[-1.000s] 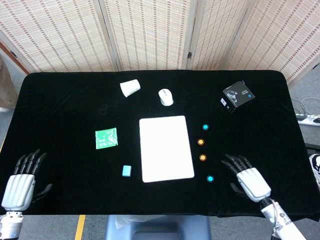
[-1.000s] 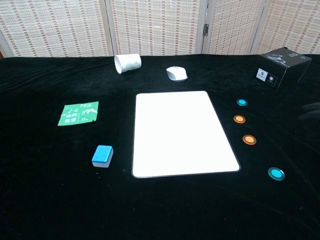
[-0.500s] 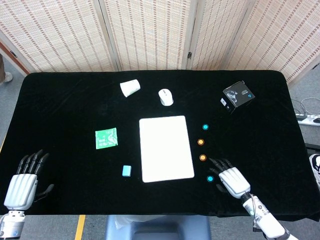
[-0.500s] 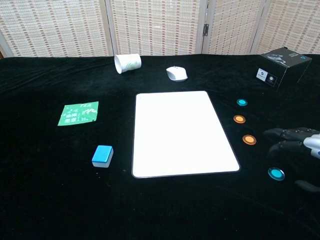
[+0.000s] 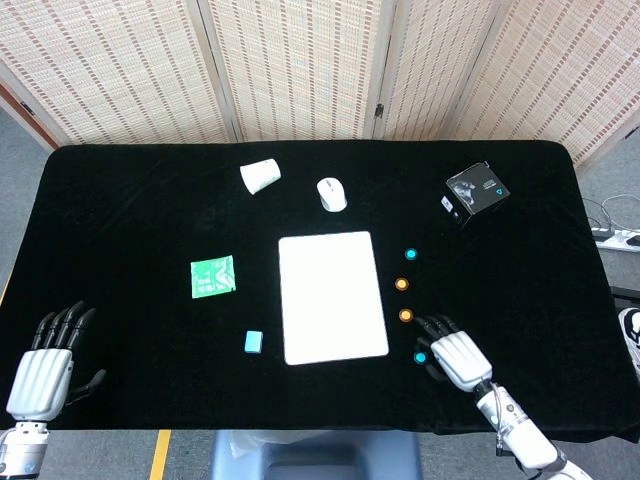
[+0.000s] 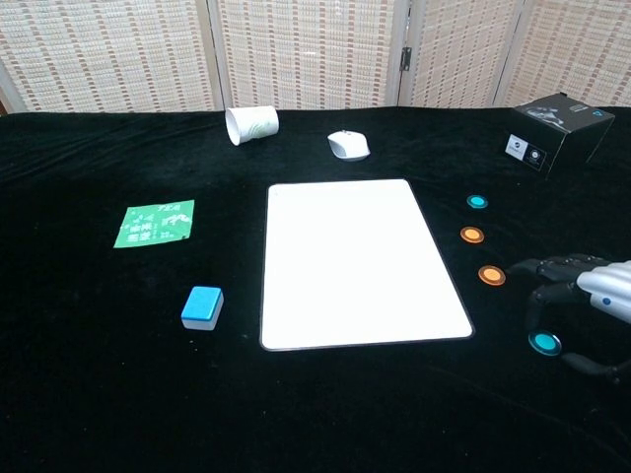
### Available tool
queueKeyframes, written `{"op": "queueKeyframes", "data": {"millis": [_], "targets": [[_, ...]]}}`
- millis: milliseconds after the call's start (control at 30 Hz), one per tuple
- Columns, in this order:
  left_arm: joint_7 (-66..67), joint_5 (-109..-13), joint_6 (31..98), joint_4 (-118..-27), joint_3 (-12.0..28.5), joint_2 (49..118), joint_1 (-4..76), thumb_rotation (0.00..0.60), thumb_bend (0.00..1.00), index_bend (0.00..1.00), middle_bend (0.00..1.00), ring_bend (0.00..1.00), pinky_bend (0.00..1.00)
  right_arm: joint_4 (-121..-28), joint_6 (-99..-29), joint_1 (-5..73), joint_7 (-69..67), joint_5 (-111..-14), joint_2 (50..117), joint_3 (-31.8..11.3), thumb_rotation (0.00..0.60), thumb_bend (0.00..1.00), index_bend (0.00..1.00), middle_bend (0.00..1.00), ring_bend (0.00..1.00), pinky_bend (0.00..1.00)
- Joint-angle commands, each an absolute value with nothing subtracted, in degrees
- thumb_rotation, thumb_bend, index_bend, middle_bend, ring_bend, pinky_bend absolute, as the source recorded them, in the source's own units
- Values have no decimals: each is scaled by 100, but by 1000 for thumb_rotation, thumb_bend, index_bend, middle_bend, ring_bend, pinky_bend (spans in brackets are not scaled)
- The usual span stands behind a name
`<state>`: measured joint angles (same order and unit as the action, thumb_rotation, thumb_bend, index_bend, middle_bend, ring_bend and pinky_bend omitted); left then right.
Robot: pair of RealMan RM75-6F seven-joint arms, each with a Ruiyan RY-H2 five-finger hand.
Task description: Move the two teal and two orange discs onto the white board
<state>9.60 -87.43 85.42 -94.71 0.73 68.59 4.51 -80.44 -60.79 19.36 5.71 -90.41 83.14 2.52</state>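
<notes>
The white board (image 5: 333, 297) (image 6: 360, 261) lies mid-table with nothing on it. To its right runs a line of discs on the black cloth: a far teal disc (image 5: 411, 254) (image 6: 477, 202), two orange discs (image 5: 403, 284) (image 5: 406, 315) (image 6: 472, 235) (image 6: 491, 275), and a near teal disc (image 5: 420, 357) (image 6: 543, 343). My right hand (image 5: 458, 358) (image 6: 592, 291) holds nothing; it is down at the table right of the near teal disc, its fingers just beyond that disc and its thumb spread toward the front edge. My left hand (image 5: 42, 365) hovers empty at the front left corner, fingers apart.
A tipped paper cup (image 5: 260, 176), a white mouse (image 5: 332, 194) and a black box (image 5: 474, 192) sit along the back. A green packet (image 5: 213, 276) and a small blue block (image 5: 254, 342) lie left of the board.
My right hand has slid left from the table's right side, and its fingers now reach around the near teal disc. The discs and the left hand stay put.
</notes>
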Motion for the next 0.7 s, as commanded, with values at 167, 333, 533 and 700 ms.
{"op": "queueKeyframes", "data": {"millis": [167, 333, 533, 700], "targets": [[942, -8741, 8540, -9445, 69, 6870, 448, 600, 278, 102, 8, 35, 0, -7994, -6036, 1976, 569, -8937, 8355, 255, 600, 475, 421, 103, 0, 0], [911, -8719, 8537, -9420, 69, 6869, 440, 600, 278, 102, 8, 35, 0, -7977, -6019, 2014, 574, -8918, 8395, 274, 600, 475, 427, 105, 0, 0], [867, -8717, 8540, -9379, 60, 6876, 429, 600, 278, 102, 8, 35, 0, -7977, -6009, 2037, 611, -8893, 8431, 308, 600, 475, 458, 123, 0, 0], [843, -8727, 8544, -9361, 54, 6877, 425, 600, 278, 102, 8, 35, 0, -8002, -6066, 2041, 590, -8895, 8427, 315, 600, 475, 490, 145, 0, 0]]}}
